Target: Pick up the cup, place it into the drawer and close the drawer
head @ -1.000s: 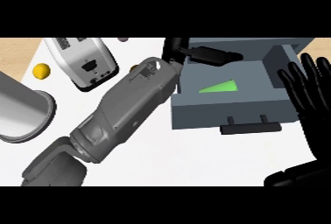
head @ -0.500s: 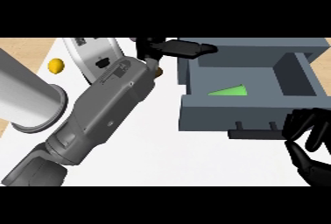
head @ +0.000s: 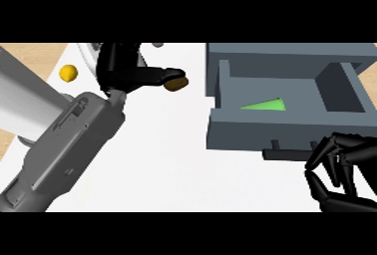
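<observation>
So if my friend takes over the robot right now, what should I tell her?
Left hand: up by the counter's far edge, away from the drawer, holding nothing visible.
Right hand: fingers curled, empty, at the handle on the drawer's front.
Drawer: open, with a green thing inside, probably the cup.
Done: placing, it seems.
Left: push the drawer shut.

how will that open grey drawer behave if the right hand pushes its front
The open grey drawer looks rigid and boxy, so it would probably slide straight rather than flex. The black right hand sits right of its dark handle, so an off-centre push might skew it.
</observation>
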Controlling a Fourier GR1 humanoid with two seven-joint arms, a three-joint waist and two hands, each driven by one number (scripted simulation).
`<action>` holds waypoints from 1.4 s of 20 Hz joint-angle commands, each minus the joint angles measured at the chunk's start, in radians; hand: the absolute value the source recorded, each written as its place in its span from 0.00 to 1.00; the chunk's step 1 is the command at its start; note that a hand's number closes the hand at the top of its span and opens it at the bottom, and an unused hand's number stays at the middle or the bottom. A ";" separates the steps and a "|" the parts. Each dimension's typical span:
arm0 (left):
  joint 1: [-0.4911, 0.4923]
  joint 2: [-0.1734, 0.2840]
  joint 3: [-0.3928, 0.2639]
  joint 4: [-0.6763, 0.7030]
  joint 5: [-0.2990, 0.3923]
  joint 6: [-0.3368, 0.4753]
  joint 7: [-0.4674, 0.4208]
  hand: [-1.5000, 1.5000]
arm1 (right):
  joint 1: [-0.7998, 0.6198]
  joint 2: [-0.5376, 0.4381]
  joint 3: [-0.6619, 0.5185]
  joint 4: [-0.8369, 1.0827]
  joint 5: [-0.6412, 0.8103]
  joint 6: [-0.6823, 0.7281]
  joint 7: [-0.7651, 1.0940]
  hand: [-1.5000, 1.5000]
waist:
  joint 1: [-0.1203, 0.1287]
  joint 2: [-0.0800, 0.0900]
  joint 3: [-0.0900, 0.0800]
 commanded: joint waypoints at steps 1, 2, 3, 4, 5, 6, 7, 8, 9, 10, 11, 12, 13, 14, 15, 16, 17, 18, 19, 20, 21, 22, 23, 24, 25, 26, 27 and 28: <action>0.192 0.090 0.017 -0.175 0.011 -0.028 0.023 0.00 | -0.006 0.050 0.081 0.054 0.135 -0.034 -0.037 1.00 | 0.001 0.004 0.000; 0.220 0.100 0.012 -0.248 0.002 -0.005 0.037 0.00 | -0.057 0.025 0.063 0.076 0.142 -0.040 0.012 1.00 | 0.002 0.004 0.000; 0.262 0.138 0.038 -0.280 0.025 -0.030 0.053 0.00 | 0.001 0.028 0.073 0.074 0.175 -0.032 -0.036 1.00 | -0.002 0.004 0.000; 0.312 0.158 0.057 -0.272 0.029 -0.088 0.018 0.00 | 0.047 0.036 0.090 0.058 0.215 -0.032 -0.093 1.00 | -0.011 0.005 0.000; 0.328 0.137 0.051 -0.304 0.025 -0.066 0.026 0.00 | -0.016 0.015 0.071 0.163 0.242 -0.026 -0.132 1.00 | -0.008 0.008 0.001; 0.369 0.193 0.065 -0.331 0.033 -0.096 0.036 0.00 | -0.017 -0.027 0.074 0.112 0.256 -0.003 -0.105 1.00 | -0.002 0.005 0.000; 0.372 0.162 0.058 -0.317 0.029 -0.100 0.015 0.00 | -0.021 -0.037 0.107 0.154 0.341 -0.008 -0.176 1.00 | -0.005 0.008 0.001; 0.383 0.157 0.051 -0.365 0.018 -0.060 0.023 0.00 | -0.037 -0.056 0.133 0.139 0.370 0.004 -0.153 1.00 | -0.002 0.006 0.000; 0.396 0.159 0.048 -0.331 0.028 -0.105 0.008 0.00 | -0.055 -0.090 0.162 0.162 0.461 -0.003 -0.195 1.00 | 0.008 0.009 0.000; 0.395 0.195 0.090 -0.330 0.042 -0.137 0.005 0.00 | -0.073 -0.085 0.194 0.175 0.516 -0.025 -0.187 1.00 | 0.005 0.010 0.000; 0.440 0.185 0.082 -0.345 0.031 -0.127 -0.013 0.00 | -0.051 -0.095 0.217 0.191 0.551 -0.026 -0.227 1.00 | -0.001 0.009 0.000; 0.446 0.207 0.092 -0.372 0.034 -0.142 0.002 0.00 | -0.066 -0.075 0.254 0.254 0.613 -0.061 -0.237 1.00 | 0.002 0.010 0.001; 0.500 0.247 0.102 -0.414 0.044 -0.149 0.023 0.00 | -0.057 -0.091 0.242 0.291 0.638 -0.083 -0.290 1.00 | 0.007 0.008 0.001; 0.533 0.234 0.121 -0.353 0.052 -0.225 -0.036 0.00 | -0.084 -0.091 0.234 0.355 0.665 -0.108 -0.306 1.00 | 0.000 0.013 0.000; 0.502 0.252 0.137 -0.382 0.044 -0.181 0.009 0.00 | -0.096 -0.105 0.247 0.405 0.689 -0.105 -0.340 1.00 | -0.005 0.012 0.001; 0.573 0.281 0.143 -0.434 0.052 -0.222 0.000 0.00 | -0.142 -0.051 0.285 0.428 0.736 -0.153 -0.296 1.00 | 0.004 0.010 0.001; 0.613 0.264 0.153 -0.424 0.049 -0.239 -0.033 0.00 | -0.086 -0.034 0.313 0.466 0.774 -0.211 -0.377 1.00 | -0.006 0.011 0.001; 0.608 0.276 0.198 -0.410 0.066 -0.266 -0.016 0.00 | -0.162 -0.018 0.297 0.517 0.762 -0.186 -0.336 1.00 | -0.012 0.011 0.000; 0.624 0.230 0.147 -0.445 0.003 -0.217 -0.030 0.00 | -0.223 -0.020 0.257 0.588 0.753 -0.190 -0.364 1.00 | -0.014 0.011 0.001; 0.672 0.306 0.223 -0.477 0.071 -0.295 0.003 0.00 | -0.165 -0.030 0.269 0.564 0.772 -0.198 -0.365 0.00 | -0.014 0.010 0.001; 0.613 0.242 0.189 -0.486 0.041 -0.197 0.023 0.00 | -0.213 0.021 0.309 0.680 0.835 -0.265 -0.385 0.00 | -0.013 0.012 0.001; 0.691 0.276 0.218 -0.444 0.035 -0.311 -0.030 0.00 | -0.187 -0.034 0.249 0.677 0.785 -0.221 -0.416 0.00 | -0.018 0.011 0.000; 0.690 0.289 0.244 -0.441 0.057 -0.349 -0.019 0.00 | -0.244 0.041 0.307 0.726 0.845 -0.259 -0.362 0.00 | -0.014 0.012 0.000; 0.674 0.224 0.195 -0.482 0.003 -0.227 -0.001 0.00 | -0.227 0.021 0.317 0.739 0.880 -0.266 -0.378 0.00 | -0.020 0.011 0.001; 0.672 0.239 0.239 -0.361 0.027 -0.358 -0.060 0.00 | -0.256 0.034 0.323 0.796 0.904 -0.286 -0.379 0.00 | -0.021 0.014 0.000; 0.675 0.261 0.253 -0.406 0.043 -0.363 -0.027 0.00 | -0.280 0.059 0.340 0.860 0.936 -0.313 -0.384 0.00 | -0.016 0.013 0.000; 0.686 0.262 0.275 -0.403 0.039 -0.368 -0.028 0.00 | -0.339 0.048 0.283 0.952 0.903 -0.308 -0.429 0.00 | -0.015 0.014 0.001; 0.717 0.273 0.290 -0.372 0.048 -0.436 -0.053 0.00 | -0.335 0.014 0.265 0.991 0.897 -0.315 -0.489 0.00 | -0.015 0.014 0.001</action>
